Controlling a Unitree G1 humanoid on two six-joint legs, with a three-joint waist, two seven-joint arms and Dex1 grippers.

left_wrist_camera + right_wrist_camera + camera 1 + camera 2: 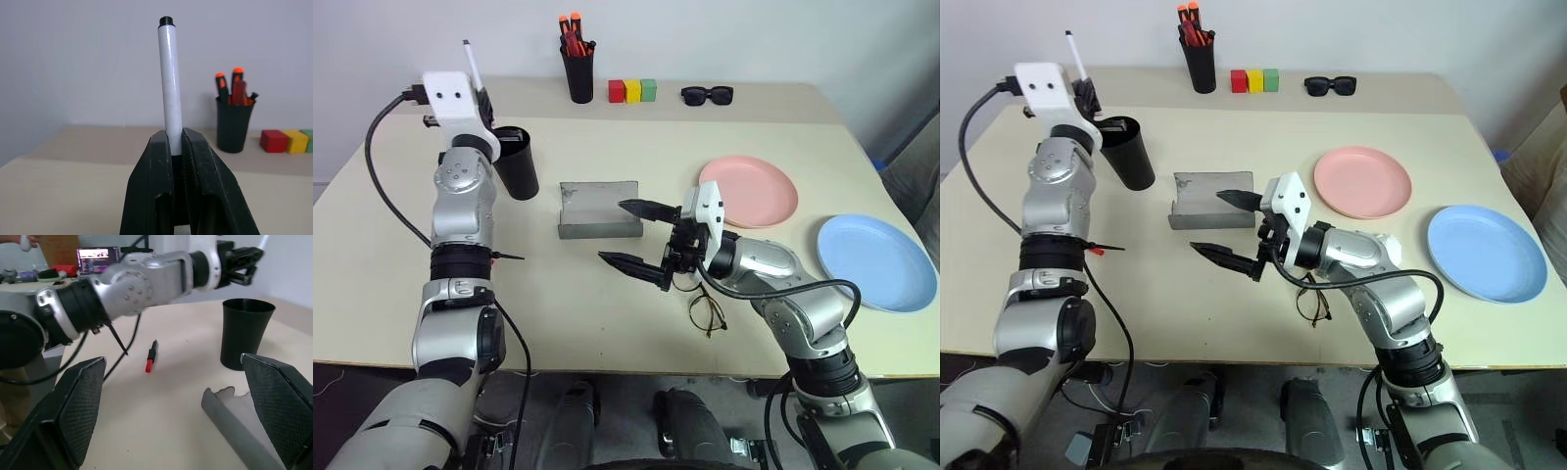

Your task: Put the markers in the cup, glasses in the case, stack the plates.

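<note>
Left wrist view shows the left gripper point(177, 147) clamped on the white marker point(169, 83), raised near the table's far-left corner above the black cup point(516, 162), so just release the marker, while the right gripper point(639, 238) hangs wide open.

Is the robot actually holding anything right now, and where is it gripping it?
Yes. The left gripper is shut on the lower end of the white marker, cap end up. The right gripper is open and empty.
</note>
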